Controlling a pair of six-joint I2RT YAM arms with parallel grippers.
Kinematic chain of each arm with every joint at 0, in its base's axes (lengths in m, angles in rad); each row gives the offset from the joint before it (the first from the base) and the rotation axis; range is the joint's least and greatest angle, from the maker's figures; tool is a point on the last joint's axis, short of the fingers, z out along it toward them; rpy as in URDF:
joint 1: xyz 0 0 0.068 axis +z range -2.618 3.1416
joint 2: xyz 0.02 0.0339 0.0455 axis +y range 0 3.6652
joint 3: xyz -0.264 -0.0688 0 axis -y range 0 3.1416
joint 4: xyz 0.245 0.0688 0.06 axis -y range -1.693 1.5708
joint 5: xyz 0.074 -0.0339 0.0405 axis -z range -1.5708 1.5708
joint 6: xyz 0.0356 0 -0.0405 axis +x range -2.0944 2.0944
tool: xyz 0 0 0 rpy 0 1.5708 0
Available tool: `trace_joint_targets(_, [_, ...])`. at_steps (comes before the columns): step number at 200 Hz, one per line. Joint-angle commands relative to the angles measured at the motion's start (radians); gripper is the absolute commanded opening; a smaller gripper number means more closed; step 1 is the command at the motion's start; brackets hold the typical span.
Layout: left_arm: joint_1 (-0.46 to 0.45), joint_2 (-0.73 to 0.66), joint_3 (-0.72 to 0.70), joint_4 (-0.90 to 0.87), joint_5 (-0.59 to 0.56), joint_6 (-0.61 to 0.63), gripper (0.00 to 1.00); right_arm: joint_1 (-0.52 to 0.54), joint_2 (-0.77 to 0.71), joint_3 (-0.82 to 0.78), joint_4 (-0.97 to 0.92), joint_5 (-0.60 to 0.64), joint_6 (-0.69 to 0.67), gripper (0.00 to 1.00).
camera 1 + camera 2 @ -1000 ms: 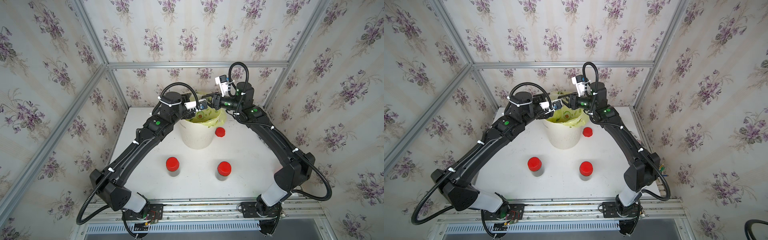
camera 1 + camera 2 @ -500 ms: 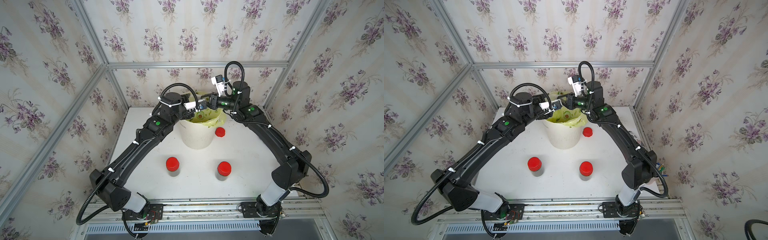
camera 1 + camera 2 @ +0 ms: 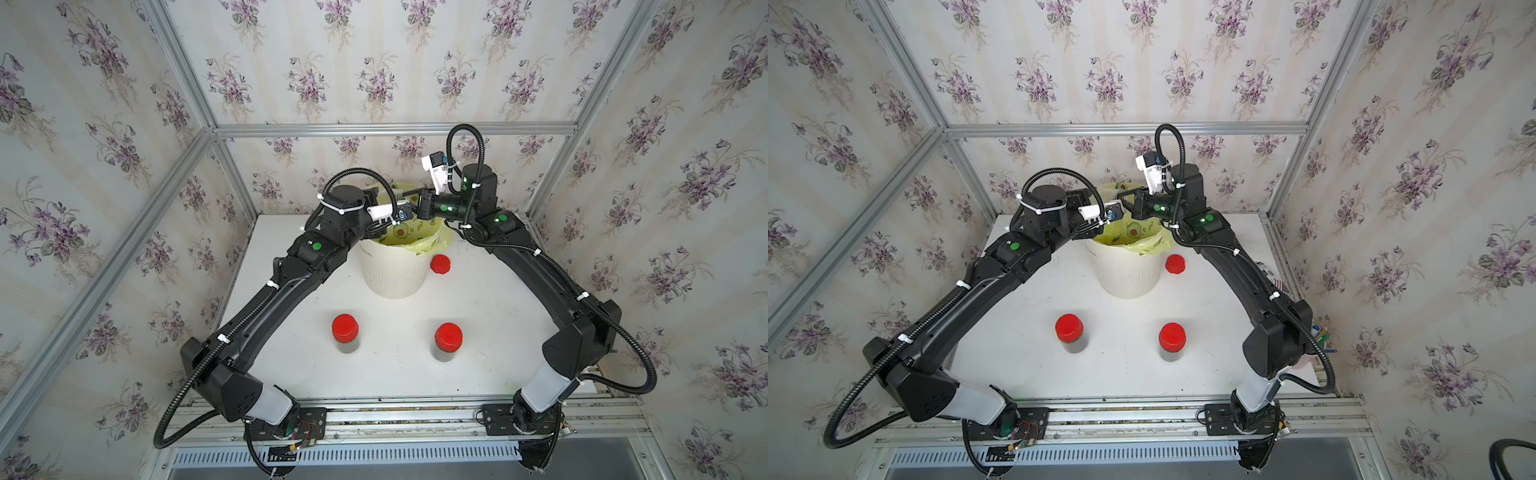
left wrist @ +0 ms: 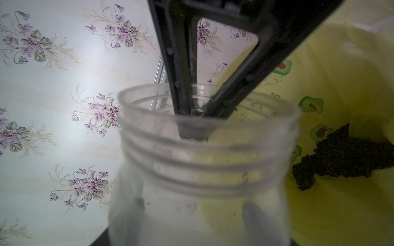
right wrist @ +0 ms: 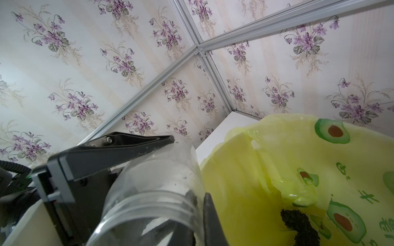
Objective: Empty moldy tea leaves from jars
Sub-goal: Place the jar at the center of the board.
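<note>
My left gripper is shut on an open clear jar, tilted over the white bin. The jar's walls show only a few specks. My right gripper is shut with both fingertips inside the jar's mouth. A heap of dark tea leaves lies in the bin's yellow-green liner. Two more jars stand upright near the table's front, red lids on, dark leaves inside. Both top views show them, and my grippers meeting over the bin's back rim.
A loose red lid lies on the white table just right of the bin. Papered walls with metal frame bars close in the back and both sides. Both arms arch over the table's flanks toward the bin.
My right gripper has moved left to the jar's mouth and shut inside it. The left arm and the jar it holds have stayed put.
</note>
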Motion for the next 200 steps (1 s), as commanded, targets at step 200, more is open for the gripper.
trace_joint_targets(200, [0.017, -0.069, -0.052, 0.075, 0.089, -0.052, 1.00, -0.009, -0.009, 0.034, -0.046, -0.001, 0.000, 0.00])
